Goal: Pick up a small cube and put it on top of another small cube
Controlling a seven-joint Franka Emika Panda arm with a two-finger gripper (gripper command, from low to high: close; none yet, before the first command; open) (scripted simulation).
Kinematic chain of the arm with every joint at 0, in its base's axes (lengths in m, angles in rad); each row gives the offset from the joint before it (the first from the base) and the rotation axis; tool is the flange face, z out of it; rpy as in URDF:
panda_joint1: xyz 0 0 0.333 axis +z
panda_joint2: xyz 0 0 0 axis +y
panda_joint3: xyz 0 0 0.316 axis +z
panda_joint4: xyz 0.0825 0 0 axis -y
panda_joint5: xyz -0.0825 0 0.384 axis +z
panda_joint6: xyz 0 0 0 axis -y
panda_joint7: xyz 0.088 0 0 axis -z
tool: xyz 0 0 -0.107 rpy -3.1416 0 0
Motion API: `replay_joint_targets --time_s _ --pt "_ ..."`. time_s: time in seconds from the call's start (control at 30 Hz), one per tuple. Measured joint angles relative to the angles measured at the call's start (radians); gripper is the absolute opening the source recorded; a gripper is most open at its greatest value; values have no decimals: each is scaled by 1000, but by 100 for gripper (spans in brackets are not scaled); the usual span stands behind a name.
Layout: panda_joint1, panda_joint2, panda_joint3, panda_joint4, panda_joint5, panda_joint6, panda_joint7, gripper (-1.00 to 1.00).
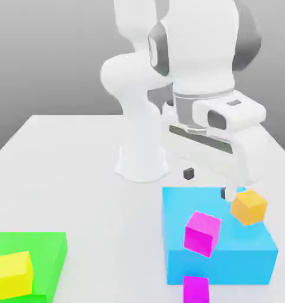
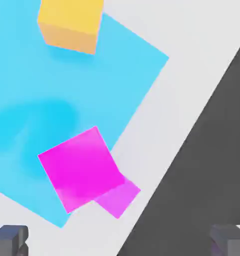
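Gripper (image 2: 119, 240) wide open, nothing held; both fingertips (image 2: 11, 239) show at the edge of the hand view, well apart. It sits above the blue block (image 1: 186, 204) on the exterior view's right. Magenta cube (image 1: 202, 233) and orange cube (image 1: 249, 206) both rest on the blue block's top, apart from each other. Second magenta cube (image 1: 196, 290) lies on the table (image 1: 79, 171) just in front of the block, not quite touching its side. Yellow cube (image 1: 14, 274) rests on the green block (image 1: 47, 245), far left.
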Motion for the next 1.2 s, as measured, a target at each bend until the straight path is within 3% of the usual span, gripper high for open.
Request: replay_joint_targets --time_s 0.2,0.53,0.57,0.8,1.2 --pt "32 69 3 -26 -43 24 -225 0" --pt "40 233 15 -47 90 186 -345 0" --pt "38 248 17 -49 101 201 -353 -100" --pt "40 249 14 -49 101 200 -353 -100" --pt "-7 77 7 -25 -51 24 -221 -100"
